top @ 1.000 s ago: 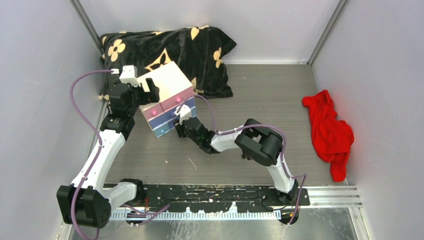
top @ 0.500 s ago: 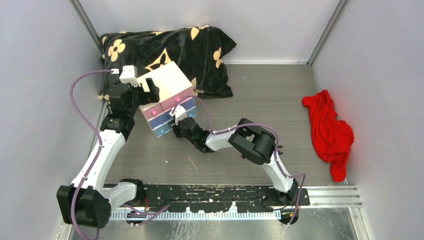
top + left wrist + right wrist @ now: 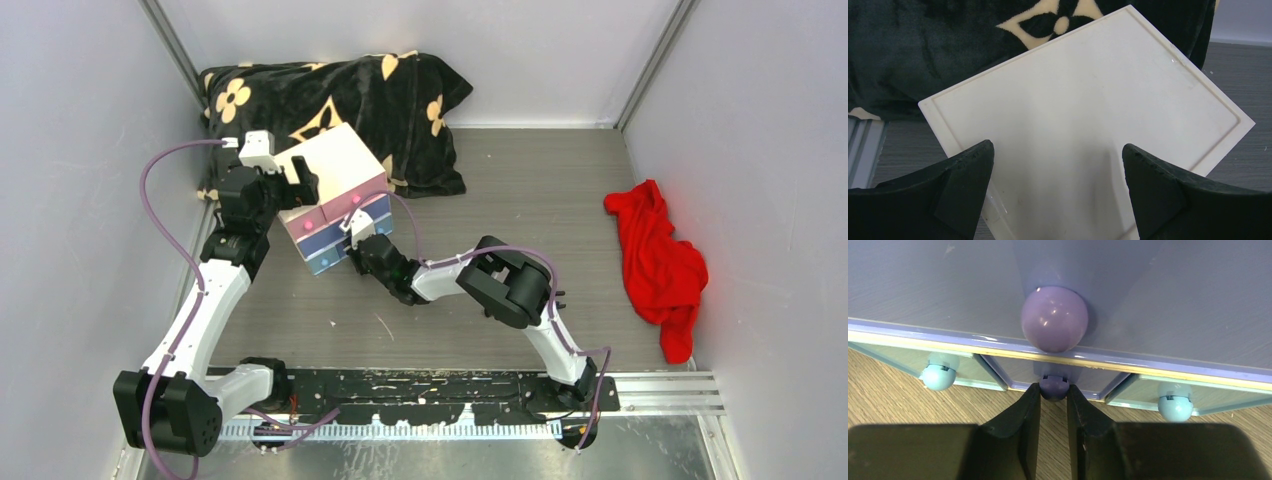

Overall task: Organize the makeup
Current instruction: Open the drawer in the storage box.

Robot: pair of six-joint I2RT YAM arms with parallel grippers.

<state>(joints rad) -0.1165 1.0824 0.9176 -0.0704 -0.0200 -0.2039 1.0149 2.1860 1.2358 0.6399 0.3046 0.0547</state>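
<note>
White drawer chest (image 3: 335, 190) stands upper left of centre in the overhead view. Left gripper (image 3: 1057, 150): fingers spread wide, straddling the chest's top. Right gripper (image 3: 1053, 392): fingers clamped on a small dark purple drawer knob (image 3: 1054, 384). Makeup: not visible, location cannot be told.

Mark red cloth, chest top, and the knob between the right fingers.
red cloth (image 3: 658, 265), top view, middle of the bunched fabric.
chest top (image 3: 1083, 115), left wrist view, centre of the white panel.
purple knob (image 3: 1054, 388), right wrist view, its visible front.
</note>
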